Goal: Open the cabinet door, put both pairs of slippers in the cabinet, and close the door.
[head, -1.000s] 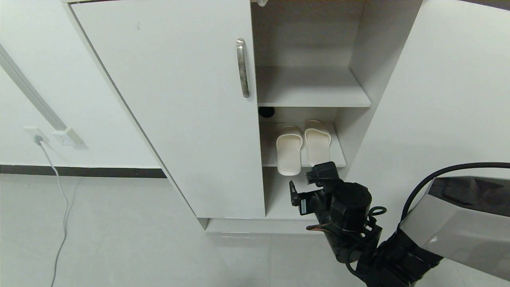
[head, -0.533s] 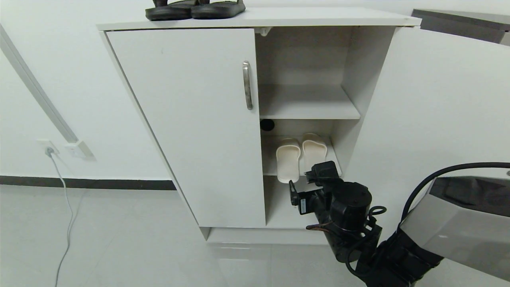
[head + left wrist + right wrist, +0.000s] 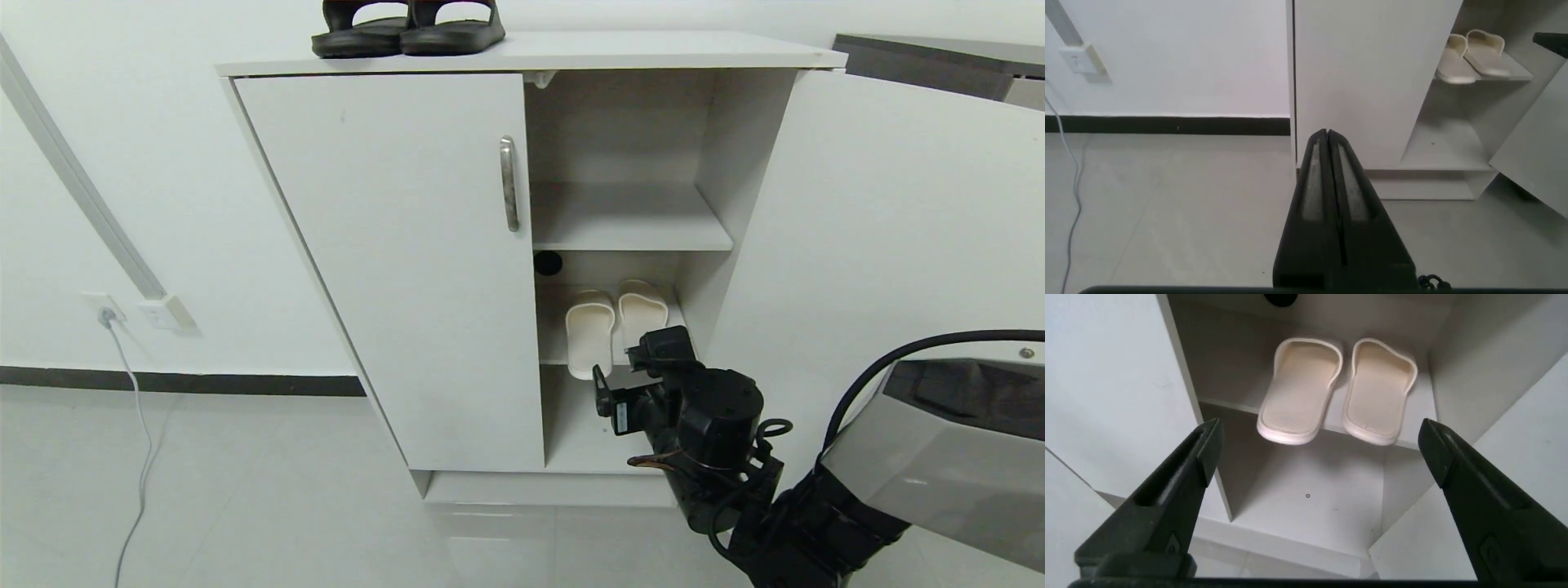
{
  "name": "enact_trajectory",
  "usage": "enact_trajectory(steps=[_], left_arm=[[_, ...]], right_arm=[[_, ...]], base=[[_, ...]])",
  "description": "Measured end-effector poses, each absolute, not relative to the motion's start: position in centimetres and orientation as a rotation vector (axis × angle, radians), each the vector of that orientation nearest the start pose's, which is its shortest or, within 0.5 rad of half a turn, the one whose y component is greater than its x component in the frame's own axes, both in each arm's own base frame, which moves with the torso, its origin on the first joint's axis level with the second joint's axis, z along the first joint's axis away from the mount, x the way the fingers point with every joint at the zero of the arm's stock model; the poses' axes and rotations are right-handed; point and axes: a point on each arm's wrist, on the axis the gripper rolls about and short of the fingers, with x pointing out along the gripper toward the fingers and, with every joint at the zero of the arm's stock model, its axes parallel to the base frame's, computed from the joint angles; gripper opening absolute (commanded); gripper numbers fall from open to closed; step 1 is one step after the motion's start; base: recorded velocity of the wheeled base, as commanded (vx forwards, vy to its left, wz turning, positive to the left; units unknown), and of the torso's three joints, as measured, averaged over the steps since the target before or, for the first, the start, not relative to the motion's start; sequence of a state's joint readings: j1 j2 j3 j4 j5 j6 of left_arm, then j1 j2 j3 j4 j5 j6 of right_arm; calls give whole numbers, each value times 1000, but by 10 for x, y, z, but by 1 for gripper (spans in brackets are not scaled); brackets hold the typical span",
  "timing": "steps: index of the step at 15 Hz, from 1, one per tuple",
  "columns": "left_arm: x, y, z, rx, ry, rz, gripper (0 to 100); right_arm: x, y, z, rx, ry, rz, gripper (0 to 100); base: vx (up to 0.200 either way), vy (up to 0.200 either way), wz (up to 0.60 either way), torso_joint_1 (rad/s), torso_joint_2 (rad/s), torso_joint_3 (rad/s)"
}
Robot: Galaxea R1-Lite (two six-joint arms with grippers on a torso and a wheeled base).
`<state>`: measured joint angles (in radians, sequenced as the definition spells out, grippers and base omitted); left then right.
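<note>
Now, in the head view, your right end effector hangs wide and empty just in front of the white slippers on the middle shelf. The open door is close beside it, and the black slippers sit well above on the cabinet top. At the left wrist, your left end effector is pinched together and holds nothing. At the right wrist, one white slipper's heel overhangs the shelf. Rise carelessly and you may knock it off or clip the door.
</note>
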<state>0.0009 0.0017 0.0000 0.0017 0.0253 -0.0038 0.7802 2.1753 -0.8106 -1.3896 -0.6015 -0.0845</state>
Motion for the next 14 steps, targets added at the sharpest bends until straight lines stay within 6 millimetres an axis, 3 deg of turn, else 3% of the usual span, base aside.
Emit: enact_trajectory(steps=[5, 14], left_arm=[[-23, 1, 75, -5, 3, 27, 0], [-23, 1, 75, -7, 3, 28, 0]], right_arm=[[278, 257, 94, -71, -27, 178, 100], [278, 257, 94, -70, -28, 177, 100]], base=[[0, 0, 0, 0, 0, 0], [0, 200, 0, 3, 1, 2]])
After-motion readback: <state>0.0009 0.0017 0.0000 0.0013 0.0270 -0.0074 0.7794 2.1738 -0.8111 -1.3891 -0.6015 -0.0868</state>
